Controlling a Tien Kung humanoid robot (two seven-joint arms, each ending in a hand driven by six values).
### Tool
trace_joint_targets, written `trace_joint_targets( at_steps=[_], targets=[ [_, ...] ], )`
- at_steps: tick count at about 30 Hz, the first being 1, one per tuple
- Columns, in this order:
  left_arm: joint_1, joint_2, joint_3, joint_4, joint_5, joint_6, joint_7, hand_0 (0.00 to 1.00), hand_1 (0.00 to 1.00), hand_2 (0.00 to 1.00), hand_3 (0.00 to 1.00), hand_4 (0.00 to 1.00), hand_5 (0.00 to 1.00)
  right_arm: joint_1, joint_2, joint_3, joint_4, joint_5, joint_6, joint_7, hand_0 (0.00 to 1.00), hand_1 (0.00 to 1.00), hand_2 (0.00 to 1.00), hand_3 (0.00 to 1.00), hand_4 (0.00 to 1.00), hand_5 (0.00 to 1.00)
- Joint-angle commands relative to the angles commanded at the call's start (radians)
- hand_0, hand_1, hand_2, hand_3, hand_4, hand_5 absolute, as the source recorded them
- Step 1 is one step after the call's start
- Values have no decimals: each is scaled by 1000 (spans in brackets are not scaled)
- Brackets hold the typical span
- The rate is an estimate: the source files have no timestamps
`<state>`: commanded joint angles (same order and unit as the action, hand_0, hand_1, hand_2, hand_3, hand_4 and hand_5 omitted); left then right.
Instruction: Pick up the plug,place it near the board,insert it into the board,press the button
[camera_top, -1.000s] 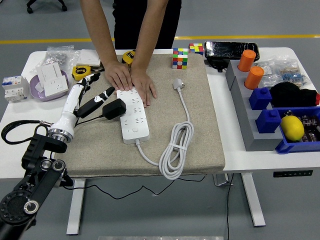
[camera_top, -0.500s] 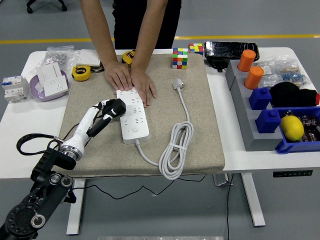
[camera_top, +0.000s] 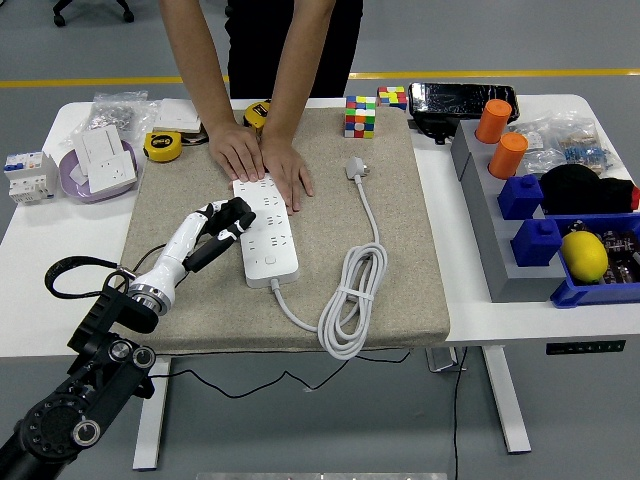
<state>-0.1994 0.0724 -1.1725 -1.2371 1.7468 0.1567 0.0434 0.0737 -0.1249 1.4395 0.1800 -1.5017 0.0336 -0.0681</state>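
The robot's left hand (camera_top: 222, 222), white-shelled on a black arm, has its fingers clamped around a chunky black plug (camera_top: 236, 213), and it holds that plug right against the left long edge of the white rectangular power strip (camera_top: 265, 229) lying on the beige felt mat (camera_top: 395, 250). Whether the plug's pins already sit over a socket or just touch the casing beside the hand cannot be told from this angle. The step in hand, by my reading, is the change from placing the plug near the board to inserting it: the plug is off the mat and at the board, but it does not look seated. Just beyond the hand, at the far end of the strip, a person's two hands (camera_top: 262, 160) press flat on the casing, apparently steadying it. The strip's own white cable (camera_top: 352, 300) runs away from the hand's far side in a coiled bundle, ending in a white plug head (camera_top: 355, 168) further up the mat. The next move calls for shifting the black plug over a row of sockets to the hand's right, squaring its pins to the holes, then pushing straight down; a tilted plug would likely skid on the casing. After that comes the button, probably at the strip's near end, close below the hand. The right arm is out of view.
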Motion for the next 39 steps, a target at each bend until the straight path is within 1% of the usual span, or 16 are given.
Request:
trace_joint_targets(
  at_steps=[5,22,32,34,39],
  targets=[
    [-9,1,12,2,19,2,6,998,998,943,881,998,998,1,-1,-1,0,0,0,0,829,760,754,786,998,835],
    [-28,0,57,12,33,-2,18,998,998,936,880,998,998,2,-1,-3,0,3,0,-2,829,758,754,786,998,834],
    [-40,-2,97,13,44,4,19,998,998,933,877,998,998,5,-2,-6,0,6,-1,-1,829,758,754,785,998,834],
    [-41,-2,101,13,51,4,22,998,998,932,877,998,998,5,-2,-6,0,6,-1,0,829,758,754,786,998,833],
    [-48,-1,113,15,107,-1,37,998,998,932,877,998,998,4,-3,-5,0,5,-1,-2,829,758,754,786,998,833]
  ],
)
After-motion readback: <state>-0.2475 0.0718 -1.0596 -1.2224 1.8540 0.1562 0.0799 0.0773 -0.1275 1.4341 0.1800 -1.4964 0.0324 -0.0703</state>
